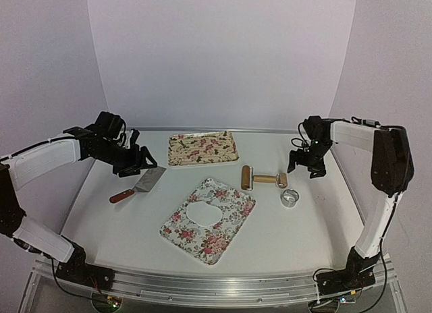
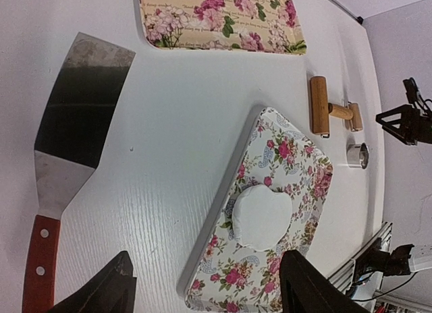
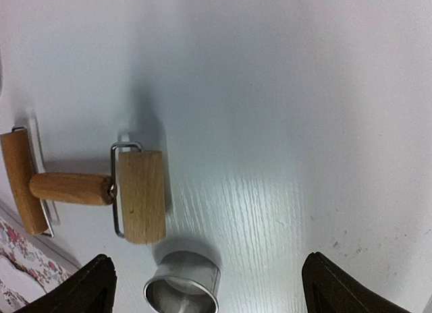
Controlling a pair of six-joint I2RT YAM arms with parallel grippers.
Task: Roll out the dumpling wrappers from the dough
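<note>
**Both grippers empty, dough waiting on the near tray**

The dough (image 1: 201, 213) lay as 1 flattened white patch at the middle of the near flowered tray (image 1: 233, 212). It was roughly round, with a notch on one side. No cut wrapper showed anywhere. The tray sat skewed between the 2 arms, probably so either could reach it.

The right gripper (image 1: 305, 168) hovered over bare table just beyond the wooden roller (image 1: 263, 178). Its fingers were spread wide with nothing between them. The roller lay flat on the table just beside the tray's far right corner. The metal ring (image 1: 289, 198) stood close by it, mouth up. Both sat on the right arm's side, likely staged for that arm, with rolling first and cutting after.

The left gripper (image 1: 142, 159) hung above the blade of the spatula (image 1: 138, 186). Its fingers were also apart and held nothing. The spatula seemed parked there for lifting discs across to the far tray (image 1: 202, 148).

Limits of view:
- The right wrist view caught only the dark finger tips at its bottom corners, and cut off the ring's lower rim.
- The left wrist view cropped the spatula handle and the far tray's back edge.
- The dough's thickness was hard to judge; it looked slightly domed.
- The busy floral print could hide a thin scrap on the far tray; I made out none.
</note>
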